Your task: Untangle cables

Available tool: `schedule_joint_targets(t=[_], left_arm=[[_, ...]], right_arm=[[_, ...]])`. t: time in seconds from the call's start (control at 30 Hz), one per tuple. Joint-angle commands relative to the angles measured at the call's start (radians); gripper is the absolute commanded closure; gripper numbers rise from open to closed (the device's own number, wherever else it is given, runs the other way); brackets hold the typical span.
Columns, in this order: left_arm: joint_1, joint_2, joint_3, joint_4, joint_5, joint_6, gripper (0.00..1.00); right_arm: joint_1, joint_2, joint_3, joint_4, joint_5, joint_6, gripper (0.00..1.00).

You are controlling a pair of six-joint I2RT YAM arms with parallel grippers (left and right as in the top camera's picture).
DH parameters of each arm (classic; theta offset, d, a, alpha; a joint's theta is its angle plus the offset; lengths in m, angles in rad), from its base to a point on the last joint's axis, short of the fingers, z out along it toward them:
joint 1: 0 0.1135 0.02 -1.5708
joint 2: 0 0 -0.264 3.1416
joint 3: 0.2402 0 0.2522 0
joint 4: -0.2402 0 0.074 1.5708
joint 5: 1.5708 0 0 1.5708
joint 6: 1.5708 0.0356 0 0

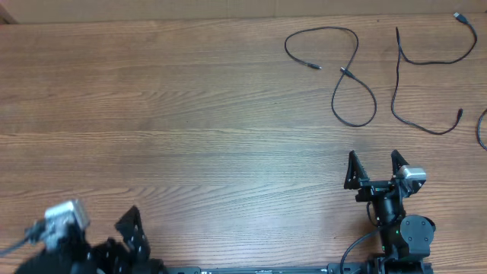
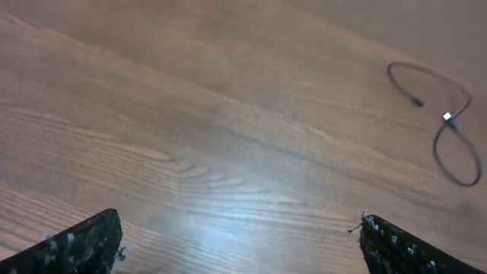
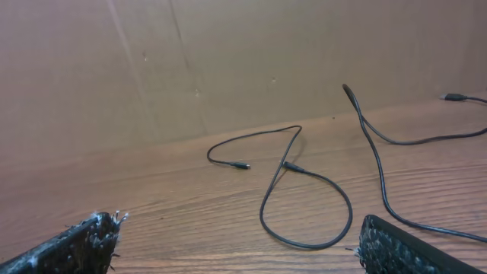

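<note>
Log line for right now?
left gripper: open, empty | right gripper: open, empty | looped cable: untouched, apart from second cable

Looped cable [image 1: 344,71] lay on the table [image 1: 190,114], far side, right half. Longer cable [image 1: 397,76] lay just right of it, not touching. Third cable [image 1: 481,129] poked in at the right edge. Right gripper [image 1: 374,166] sat in front of the two cables, left gripper [image 1: 131,228] well apart at the near-left corner.
</note>
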Motion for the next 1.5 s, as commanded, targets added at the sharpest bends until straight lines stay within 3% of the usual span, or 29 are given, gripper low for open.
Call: schedule_joint_targets(t=[0.0, 0.4, 0.5, 0.97, 1.1, 1.23, 1.47], left_arm=[[0.018, -0.118, 0.0, -0.002, 0.0, -0.014, 0.01], [0.09, -0.515, 0.0, -0.014, 0.0, -0.014, 0.0], [0.092, -0.512, 0.035, -0.126, -0.001, -0.016, 0.0], [0.092, -0.516, 0.034, -0.16, 0.009, -0.051, 0.0], [0.092, -0.516, 0.024, -0.065, -0.008, -0.072, 0.0], [0.092, -0.516, -0.079, 0.126, -0.071, -0.093, 0.0], [0.092, -0.516, -0.43, 0.58, -0.077, -0.132, 0.0]], right_arm=[[-0.001, -0.011, -0.01, 0.005, 0.006, -0.005, 0.0], [-0.001, -0.011, -0.01, 0.005, 0.006, -0.005, 0.0], [-0.001, -0.011, -0.01, 0.005, 0.006, -0.005, 0.0], [-0.001, -0.011, -0.01, 0.005, 0.006, -0.005, 0.0], [-0.001, -0.011, -0.01, 0.005, 0.006, -0.005, 0.0], [-0.001, -0.011, -0.01, 0.005, 0.006, -0.005, 0.0], [-0.001, -0.011, -0.01, 0.005, 0.006, -0.005, 0.0]])
